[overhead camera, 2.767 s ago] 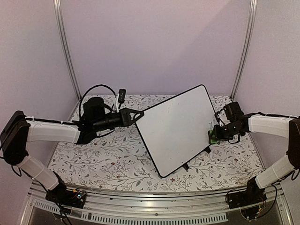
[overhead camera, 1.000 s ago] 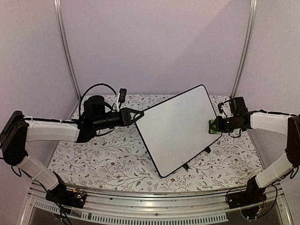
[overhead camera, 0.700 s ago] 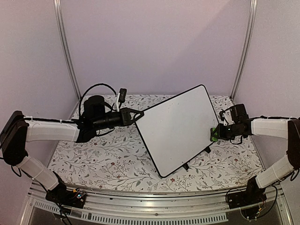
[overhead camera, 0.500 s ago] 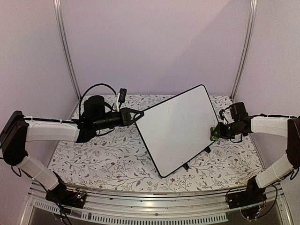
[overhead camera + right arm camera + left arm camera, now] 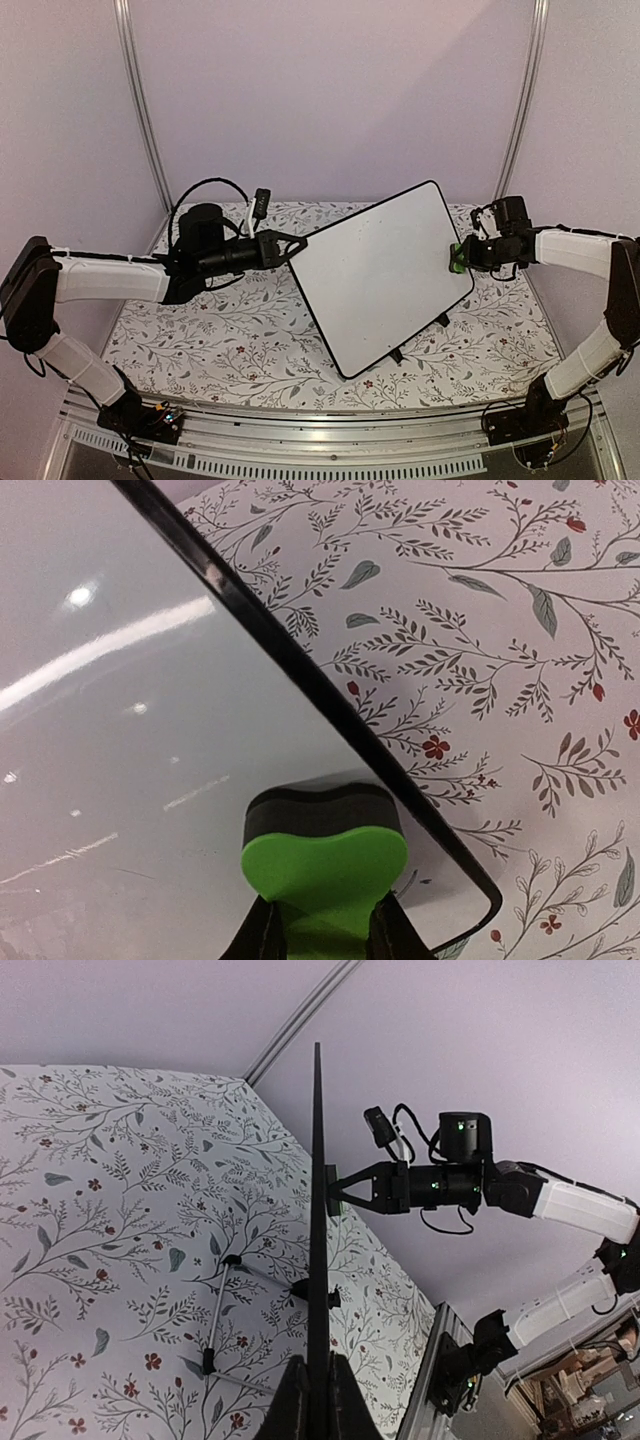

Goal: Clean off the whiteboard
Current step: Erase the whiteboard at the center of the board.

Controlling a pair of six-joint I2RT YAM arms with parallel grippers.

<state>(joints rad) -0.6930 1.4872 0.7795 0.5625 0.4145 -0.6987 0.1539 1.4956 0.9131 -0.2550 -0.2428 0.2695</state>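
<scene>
Two black clip feet (image 5: 396, 354) prop the whiteboard (image 5: 375, 270) at a tilt on the floral table (image 5: 220, 340). Farther back, the left gripper (image 5: 290, 247) is clamped tight on the board's left edge. The right gripper (image 5: 463, 257) pinches a green eraser (image 5: 455, 258) against the board's face by the right rim.

The whiteboard (image 5: 120, 740) face is smooth and glossy, showing light reflections; its rim (image 5: 300, 672) is black semi-gloss plastic. The eraser (image 5: 325, 865) is soft green foam with a dark matt pad. The bench (image 5: 220, 340) covering is matt, floral-printed.
</scene>
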